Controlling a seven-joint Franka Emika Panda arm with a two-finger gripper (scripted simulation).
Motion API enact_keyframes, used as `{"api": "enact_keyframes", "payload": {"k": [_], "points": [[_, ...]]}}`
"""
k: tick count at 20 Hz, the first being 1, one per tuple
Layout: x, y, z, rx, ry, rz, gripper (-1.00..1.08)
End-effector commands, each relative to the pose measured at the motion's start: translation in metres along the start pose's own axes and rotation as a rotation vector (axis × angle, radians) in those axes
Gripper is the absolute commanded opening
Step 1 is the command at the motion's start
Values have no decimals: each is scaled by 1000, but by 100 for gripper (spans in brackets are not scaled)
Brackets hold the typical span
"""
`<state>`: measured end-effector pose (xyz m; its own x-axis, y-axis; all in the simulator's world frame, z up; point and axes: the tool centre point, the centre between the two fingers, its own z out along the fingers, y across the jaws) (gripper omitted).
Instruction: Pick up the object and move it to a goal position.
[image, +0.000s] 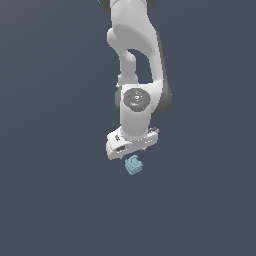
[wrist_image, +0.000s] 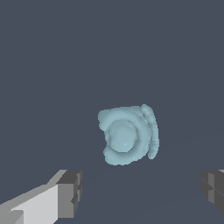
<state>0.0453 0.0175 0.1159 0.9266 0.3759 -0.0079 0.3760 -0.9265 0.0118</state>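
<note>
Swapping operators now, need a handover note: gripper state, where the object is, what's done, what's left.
Gripper: open, empty, fingers spread wide, not touching anything.
Object: pale teal blob on the dark surface, ahead of the gap between the fingers in the wrist view; in the exterior view it sits just under the white hand.
Done: arm is positioned over the object.
Left: descend, close, lift, carry to goal. No goal marker shows in either view.
</note>
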Motion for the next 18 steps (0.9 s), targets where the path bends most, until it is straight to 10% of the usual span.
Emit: {"api": "enact_keyframes", "payload": {"k": [1,18], "points": [[7,0,8,3,3,-53,100],[20,0,31,11,8,-156,100]]}}
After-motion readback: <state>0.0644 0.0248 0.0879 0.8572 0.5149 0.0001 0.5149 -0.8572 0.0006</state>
